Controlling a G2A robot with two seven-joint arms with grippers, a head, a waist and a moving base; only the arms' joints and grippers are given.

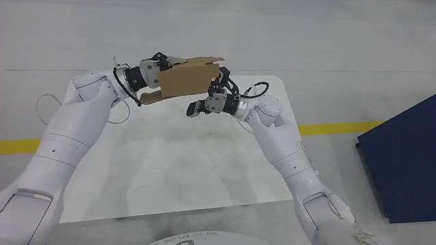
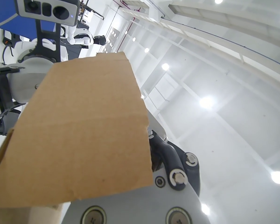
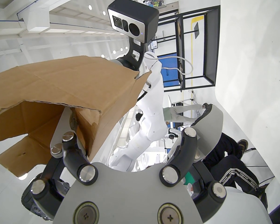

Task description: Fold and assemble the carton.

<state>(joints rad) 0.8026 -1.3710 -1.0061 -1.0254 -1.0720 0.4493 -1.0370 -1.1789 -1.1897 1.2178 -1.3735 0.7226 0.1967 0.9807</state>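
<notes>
From above, the carton (image 1: 191, 79) hangs in the air over the far part of the white desk (image 1: 170, 170), lifted well clear of it, long side across, with one brown flap sticking out beyond its top edge and another drooping under its left end. The left pincer (image 1: 162, 68) is at the carton's left end and is clamped on the cardboard there. The right pincer (image 1: 221, 85) sits at the opposite end, just under the right corner, touching the box. A dark blue panel (image 1: 409, 156) stands on the floor off to the right of the desk.

In the left wrist view, a broad, flat carton (image 2: 84, 129) panel with one crease across it lies right over the palm. One dark finger (image 2: 164, 151) pokes out just past the cardboard's torn edge, close against it. The other finger is hidden behind the panel.

In the right wrist view, the pincer's two fingers stand wide apart. One finger (image 3: 70, 141) is tucked into the open end of the carton (image 3: 67, 82), pressed against the inside of a side wall near its corner. The other finger (image 3: 212, 122) is well clear of the cardboard, touching nothing. The open end shows a hollow inside and a loose flap hanging down beside the tucked finger.
</notes>
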